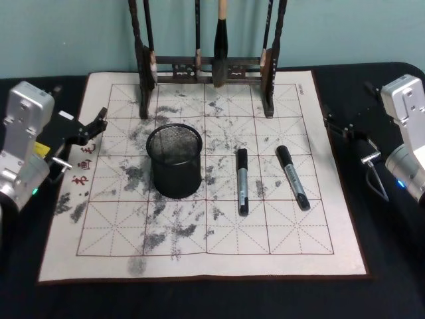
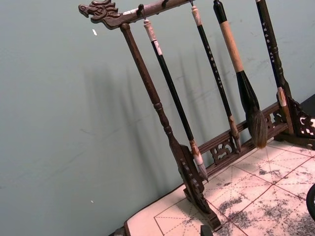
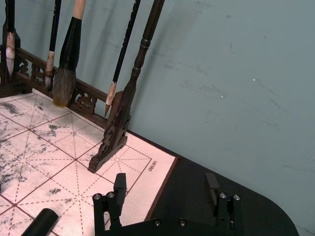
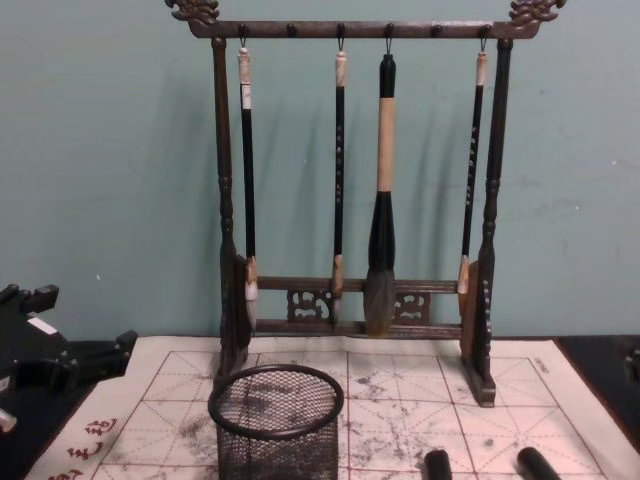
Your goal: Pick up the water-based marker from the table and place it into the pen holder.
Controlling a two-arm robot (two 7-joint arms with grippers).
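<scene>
surface: black table [image 1: 20,292] | lying flat on it: white red-gridded mat [image 1: 219,246], ink-stained

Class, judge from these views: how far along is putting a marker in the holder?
Done: nothing; a marker and a second marker lie on the mat beside the holder. In hand: nothing; the left gripper and right gripper sit at the mat's sides. To do: grasp, lift, drop in.

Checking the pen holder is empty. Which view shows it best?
Head view: it looks down into the whole pen holder, empty. Chest view shows it side-on, base cut off; left wrist view catches just its edge.
</scene>
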